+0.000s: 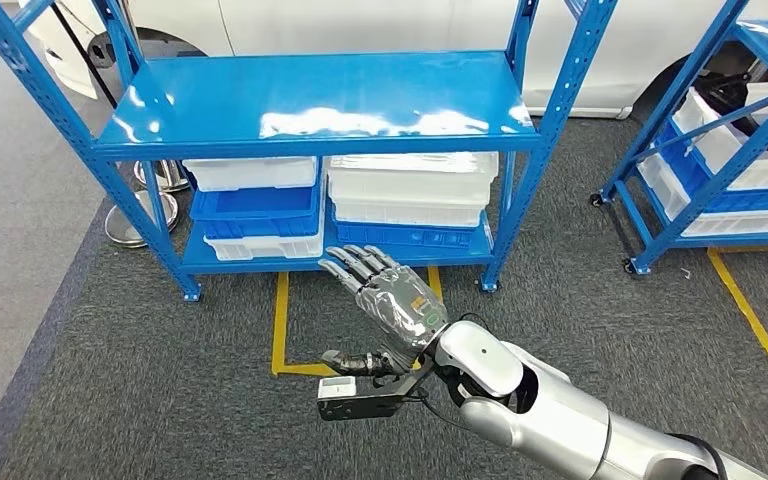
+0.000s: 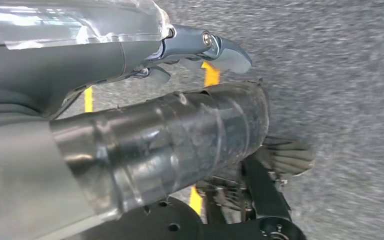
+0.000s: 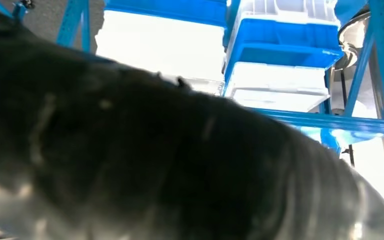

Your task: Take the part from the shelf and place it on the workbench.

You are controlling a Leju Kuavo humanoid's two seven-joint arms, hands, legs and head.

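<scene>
Silver right hand [image 1: 388, 295] hovers just before the blue shelf [image 1: 310, 105], fingers spread, grasping nothing. Its wrist view shows stacked white and blue bins [image 3: 280, 55] close up. Left hand [image 2: 105, 55] hangs over grey carpet [image 2: 340, 90], fingers released. Which bin holds the part cannot be told.

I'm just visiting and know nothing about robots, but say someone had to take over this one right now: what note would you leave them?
Right hand: raised toward the shelf, fingers spread, holding nothing.
Left hand: hanging over the carpet, fingers look loosely curled; it is open. It holds nothing that I can see.
Things: the shelf's top level is bare; white and blue bins are stacked on the bottom level. No part can be made out, and the workbench is not visible.
Done: nothing yet.
Left: find the part, grasp it, carry it to the workbench.
</scene>
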